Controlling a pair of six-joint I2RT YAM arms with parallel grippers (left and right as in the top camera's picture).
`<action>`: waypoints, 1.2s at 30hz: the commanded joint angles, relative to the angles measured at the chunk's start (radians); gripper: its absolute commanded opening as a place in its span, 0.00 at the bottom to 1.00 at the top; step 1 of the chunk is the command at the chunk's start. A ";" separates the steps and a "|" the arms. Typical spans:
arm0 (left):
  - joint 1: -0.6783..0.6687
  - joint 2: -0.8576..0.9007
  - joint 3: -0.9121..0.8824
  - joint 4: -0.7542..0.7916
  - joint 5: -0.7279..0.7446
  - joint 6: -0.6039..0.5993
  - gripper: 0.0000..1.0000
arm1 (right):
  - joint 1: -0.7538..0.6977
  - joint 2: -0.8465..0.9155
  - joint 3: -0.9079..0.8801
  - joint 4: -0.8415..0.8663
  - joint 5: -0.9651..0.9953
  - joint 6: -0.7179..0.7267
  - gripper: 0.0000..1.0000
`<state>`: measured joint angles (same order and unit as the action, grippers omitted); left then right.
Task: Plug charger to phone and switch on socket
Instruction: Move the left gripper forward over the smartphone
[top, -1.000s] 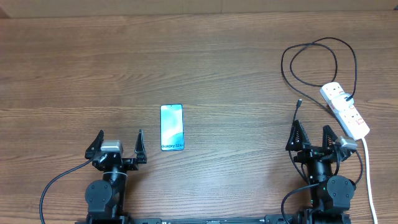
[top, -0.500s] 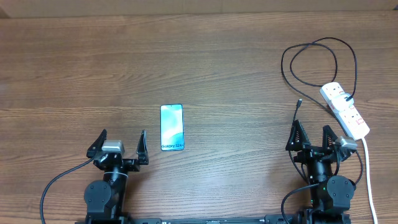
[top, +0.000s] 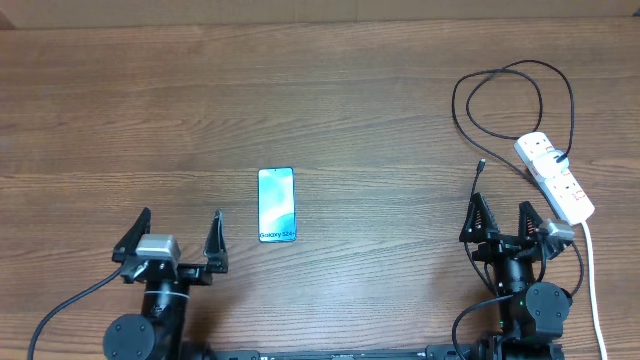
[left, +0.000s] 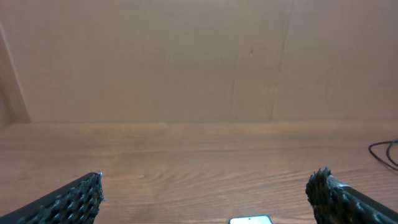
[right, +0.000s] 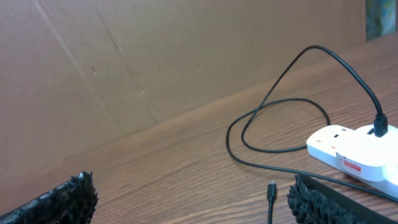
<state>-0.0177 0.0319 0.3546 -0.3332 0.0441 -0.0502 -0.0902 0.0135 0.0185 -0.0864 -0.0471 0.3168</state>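
Left gripper (top: 181, 222): fingers spread wide, nothing btwn them; its wrist view shows the same. It has just risen, with only a slight shift left, vs half a sec ago. So the phone (top: 276, 204), which was close by its right finger, now sits further below it, out to its right and a bit fwd. In the left wrist view only the phone's top edge peeks in at the bottom, right of centre. Phone itself hasn't moved: flat on the table (top: 300, 90), screen up.

Right gripper (top: 500, 210): also spread open, empty, same pos as before. The charger tip (top: 481, 165) lies on the wood just ahead of it, untouched; the right wrist view has it close in front.

Further out, the charger cable (top: 510, 100) loops fwd and comes back to a black plug (top: 562, 158) seated in the socket (top: 555, 177). The socket is ahead-right of the right gripper, its white cord (top: 590, 270) trailing back past the gripper's right side. Switch state: too small to tell.

Meaning for the task: nothing done yet. Tip and phone are well apart and no finger is on the socket. The left arm's lift takes it higher above the table, prob. just repositioning. Likely next: left gripper reaches over to the phone while the right one stays put by the tip.
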 joint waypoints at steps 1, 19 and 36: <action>0.007 0.078 0.098 -0.025 0.036 -0.010 1.00 | -0.003 -0.011 -0.011 0.006 0.004 -0.011 1.00; 0.004 0.875 0.843 -0.476 0.238 -0.176 0.99 | -0.003 -0.011 -0.011 0.006 0.004 -0.011 1.00; -0.323 1.345 1.219 -0.916 -0.159 -0.249 1.00 | -0.003 -0.011 -0.011 0.006 0.004 -0.011 1.00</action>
<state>-0.2695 1.3403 1.5440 -1.2354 0.0315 -0.2676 -0.0910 0.0135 0.0185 -0.0860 -0.0467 0.3172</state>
